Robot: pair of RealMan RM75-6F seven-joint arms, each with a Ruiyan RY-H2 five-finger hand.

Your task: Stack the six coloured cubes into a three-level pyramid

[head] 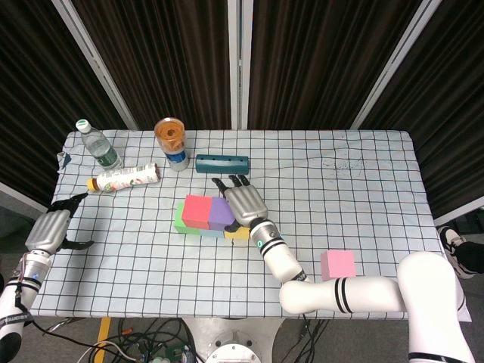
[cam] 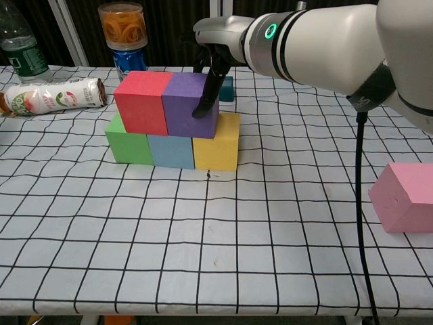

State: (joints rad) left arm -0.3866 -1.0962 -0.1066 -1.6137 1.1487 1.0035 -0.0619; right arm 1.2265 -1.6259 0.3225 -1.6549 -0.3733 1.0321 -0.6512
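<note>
My right hand (cam: 215,51) hangs over the stack, dark fingers (cam: 206,101) spread, one fingertip touching the purple foam cube's (cam: 191,105) front face, gripping nothing. That cube sits beside the red foam cube (cam: 142,101), both atop a row of green foam cube (cam: 128,143), light-blue foam cube (cam: 171,150) and yellow foam cube (cam: 218,143) mid-table. The pink foam cube (cam: 404,196) lies apart toward the right front corner. My left hand (head: 49,229) hovers at the left edge, fingers apart, empty.
</note>
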